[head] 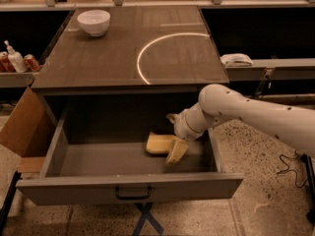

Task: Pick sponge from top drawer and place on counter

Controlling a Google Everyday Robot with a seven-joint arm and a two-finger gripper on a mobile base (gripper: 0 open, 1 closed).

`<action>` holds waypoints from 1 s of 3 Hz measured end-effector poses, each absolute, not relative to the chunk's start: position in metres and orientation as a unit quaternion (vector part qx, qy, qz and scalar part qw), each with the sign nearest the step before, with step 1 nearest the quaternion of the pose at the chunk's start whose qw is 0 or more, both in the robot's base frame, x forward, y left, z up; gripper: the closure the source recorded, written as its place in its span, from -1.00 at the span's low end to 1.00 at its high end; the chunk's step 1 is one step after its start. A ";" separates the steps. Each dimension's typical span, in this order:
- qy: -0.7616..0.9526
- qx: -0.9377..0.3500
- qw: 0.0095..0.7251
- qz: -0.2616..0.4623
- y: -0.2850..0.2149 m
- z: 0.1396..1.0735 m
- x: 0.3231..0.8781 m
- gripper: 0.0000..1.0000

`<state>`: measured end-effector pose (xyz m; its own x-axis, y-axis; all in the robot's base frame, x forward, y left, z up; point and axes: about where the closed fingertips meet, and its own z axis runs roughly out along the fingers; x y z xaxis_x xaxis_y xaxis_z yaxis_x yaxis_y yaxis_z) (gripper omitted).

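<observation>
The top drawer (128, 185) stands pulled open below the counter (98, 58), which has a white arc marked on it. The pale yellow sponge (158, 143) lies on the drawer floor, right of centre. My gripper (175, 151) reaches down into the drawer from the right, its cream-yellow fingers at the sponge's right end, touching or overlapping it. The white arm comes in from the right edge.
A white bowl (93, 21) sits at the counter's back left. A cardboard box flap (22, 127) stands left of the drawer. Bottles (15, 59) stand on a left shelf. A white object (236, 59) lies on the right shelf. Cables lie on the floor at right.
</observation>
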<state>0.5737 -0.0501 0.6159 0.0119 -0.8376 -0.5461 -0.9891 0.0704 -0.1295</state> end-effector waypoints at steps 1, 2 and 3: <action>0.683 -0.672 0.245 0.147 -0.047 0.599 0.577 -0.65; 0.681 -0.675 0.245 0.141 -0.046 0.596 0.578 -0.18; 0.679 -0.677 0.248 0.137 -0.047 0.597 0.578 0.28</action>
<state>0.5780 -0.0466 0.5966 0.0406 -0.8516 -0.5227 -0.9877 0.0448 -0.1496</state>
